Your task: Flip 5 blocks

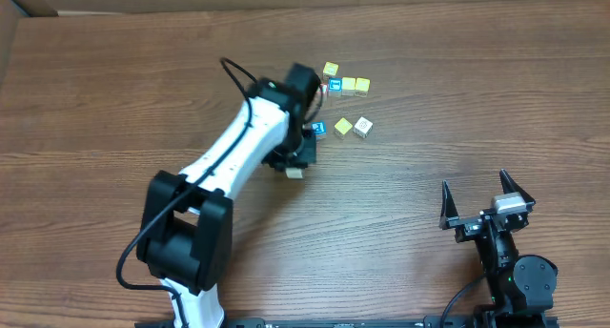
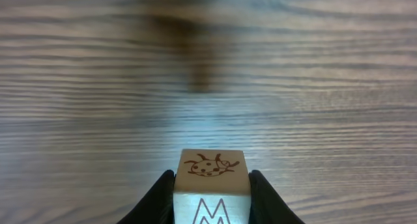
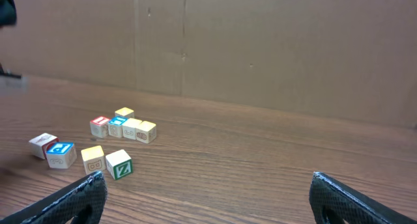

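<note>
My left gripper (image 1: pixel 294 168) is shut on a wooden block (image 2: pixel 210 185), held at its two sides by the black fingers (image 2: pixel 156 201). The block shows a ladybug drawing on one face and a letter M on another; from overhead it is a pale cube (image 1: pixel 294 173) under the wrist. The other blocks lie just right of it: a blue-topped one (image 1: pixel 319 129), a yellow one (image 1: pixel 343 126), a white one (image 1: pixel 362 127), and a farther cluster (image 1: pixel 347 83). My right gripper (image 1: pixel 475 190) stands open near the front right, with nothing between its fingers (image 3: pixel 78 198).
In the right wrist view a white cube with a green Z (image 3: pixel 118 163) and a red-topped cube (image 3: pixel 100 126) sit among the group. A cardboard wall (image 3: pixel 260 42) rises behind the table. Bare wood (image 1: pixel 429 99) lies between the blocks and my right gripper.
</note>
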Motion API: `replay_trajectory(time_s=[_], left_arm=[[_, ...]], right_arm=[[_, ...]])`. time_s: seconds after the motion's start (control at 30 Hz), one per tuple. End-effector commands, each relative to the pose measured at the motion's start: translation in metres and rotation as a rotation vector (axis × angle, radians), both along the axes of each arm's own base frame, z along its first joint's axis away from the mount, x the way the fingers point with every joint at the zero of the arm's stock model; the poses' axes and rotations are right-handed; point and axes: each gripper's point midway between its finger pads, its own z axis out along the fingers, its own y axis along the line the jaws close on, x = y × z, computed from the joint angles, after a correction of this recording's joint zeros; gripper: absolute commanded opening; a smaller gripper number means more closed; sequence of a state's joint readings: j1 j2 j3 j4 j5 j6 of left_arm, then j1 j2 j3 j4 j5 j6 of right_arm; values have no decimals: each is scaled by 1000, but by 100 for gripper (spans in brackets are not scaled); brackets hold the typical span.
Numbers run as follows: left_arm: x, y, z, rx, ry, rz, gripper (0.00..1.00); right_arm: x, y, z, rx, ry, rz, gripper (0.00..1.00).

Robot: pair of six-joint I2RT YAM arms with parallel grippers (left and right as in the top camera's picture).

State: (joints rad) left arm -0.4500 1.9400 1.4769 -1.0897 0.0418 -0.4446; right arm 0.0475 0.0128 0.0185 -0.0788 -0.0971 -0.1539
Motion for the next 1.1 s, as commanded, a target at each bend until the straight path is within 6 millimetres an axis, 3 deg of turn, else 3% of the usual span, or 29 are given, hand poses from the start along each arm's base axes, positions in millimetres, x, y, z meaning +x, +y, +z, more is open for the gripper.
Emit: replay_trajectory(time_s=[0.0, 0.5, 0.67, 0.9, 1.07], left_arm=[[-7, -10, -7, -15, -6, 8, 25], [-15, -14, -40, -25, -25, 37, 25], [-16, -14, -40, -22, -21, 36, 29], [-16, -14, -39, -24, -17, 35, 49], [5, -9, -14, -31, -54, 57, 54]], right_arm=[[0, 1, -2, -1, -4, 5, 100], [0, 1, -2, -1, -4, 5, 100], [0, 1, -2, -1, -4, 5, 100], [0, 1, -2, -1, -4, 5, 100], [0, 1, -2, -1, -4, 5, 100]])
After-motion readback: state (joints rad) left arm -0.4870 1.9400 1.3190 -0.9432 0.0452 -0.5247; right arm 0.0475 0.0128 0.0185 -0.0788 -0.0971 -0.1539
